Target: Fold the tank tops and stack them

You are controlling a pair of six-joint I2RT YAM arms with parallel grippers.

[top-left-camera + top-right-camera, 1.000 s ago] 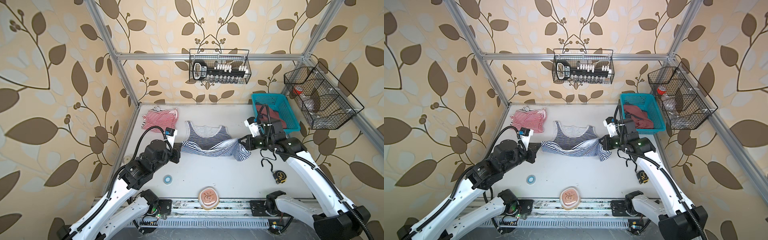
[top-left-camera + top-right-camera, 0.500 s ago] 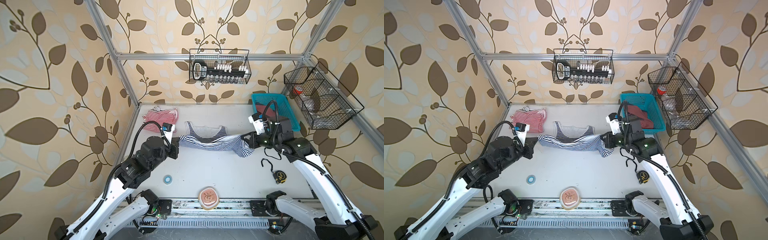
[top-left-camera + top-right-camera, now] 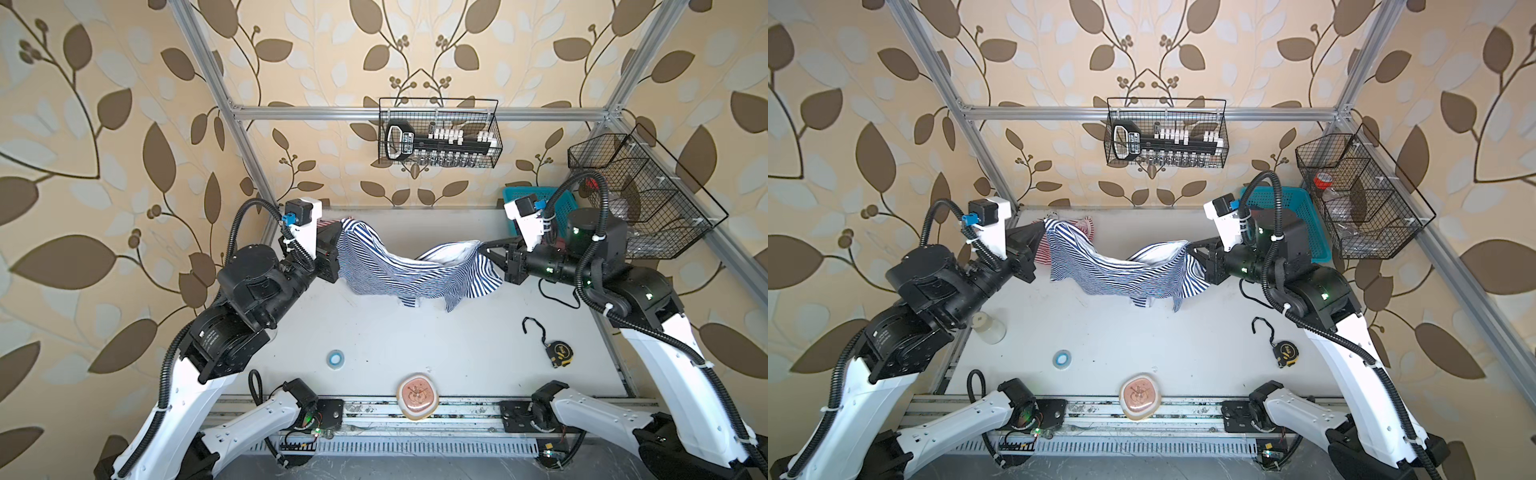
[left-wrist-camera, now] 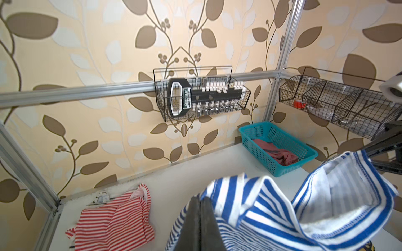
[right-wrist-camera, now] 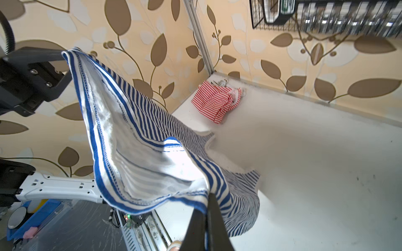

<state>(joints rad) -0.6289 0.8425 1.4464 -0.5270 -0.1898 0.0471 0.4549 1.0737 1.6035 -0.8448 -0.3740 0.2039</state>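
Observation:
The navy-and-white tank top [image 3: 399, 274] [image 3: 1121, 274] hangs stretched between my two grippers above the table, sagging in the middle. My left gripper [image 3: 337, 232] [image 3: 1040, 227] [image 4: 200, 198] is shut on one end of its hem. My right gripper [image 3: 482, 249] [image 3: 1187, 248] [image 5: 210, 195] is shut on the other end. The loose lower part of the navy top [image 5: 241, 195] droops towards the tabletop; I cannot tell whether it touches. The red-and-white tank top [image 3: 1086, 226] [image 4: 111, 219] [image 5: 217, 100] lies bunched in the far left corner, partly hidden behind the left gripper in both top views.
A teal basket [image 3: 561, 203] [image 3: 1304, 224] [image 4: 245, 141] with dark red cloth sits at the back right. On the table lie a tape measure [image 3: 559, 353] [image 3: 1285, 353], a blue tape roll [image 3: 336, 358] and a pinkish dish [image 3: 417, 400]. Wire baskets [image 3: 438, 137] hang on the walls.
Both grippers have risen and moved towards the back wall, lifting the navy top off the table. It lay partly spread on the surface before; now it hangs between them.

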